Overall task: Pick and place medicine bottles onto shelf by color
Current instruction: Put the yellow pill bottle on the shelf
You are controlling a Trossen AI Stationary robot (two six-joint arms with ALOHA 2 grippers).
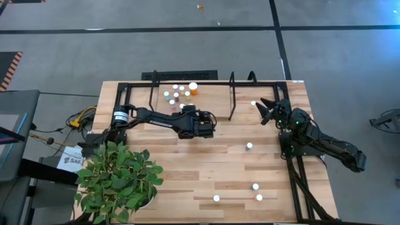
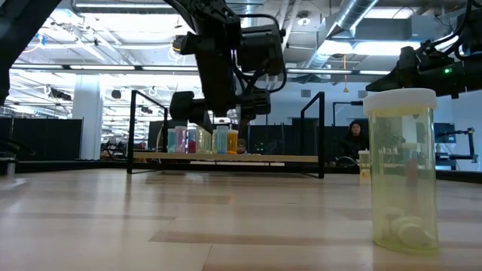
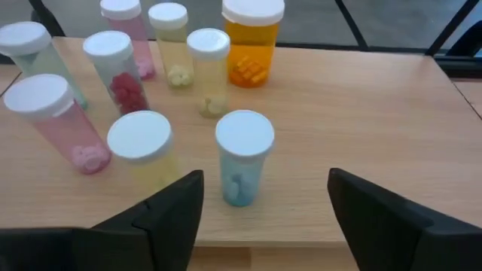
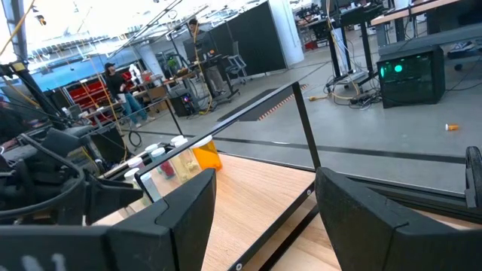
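The left end effector [image 3: 263, 214] is shown parted and empty, a teal medicine bottle [image 3: 243, 158] standing upright on the shelf [image 3: 361, 120] just ahead, between its fingers. Other bottles [image 3: 120, 68] are clustered beyond. The right end effector [image 4: 263, 218] is held open, empty, beside the shelf's end.

Translucent glossy plastic medicine bottles [image 3: 242, 156] stand on the shelf's [image 3: 361, 113] smooth, matt light wood board.
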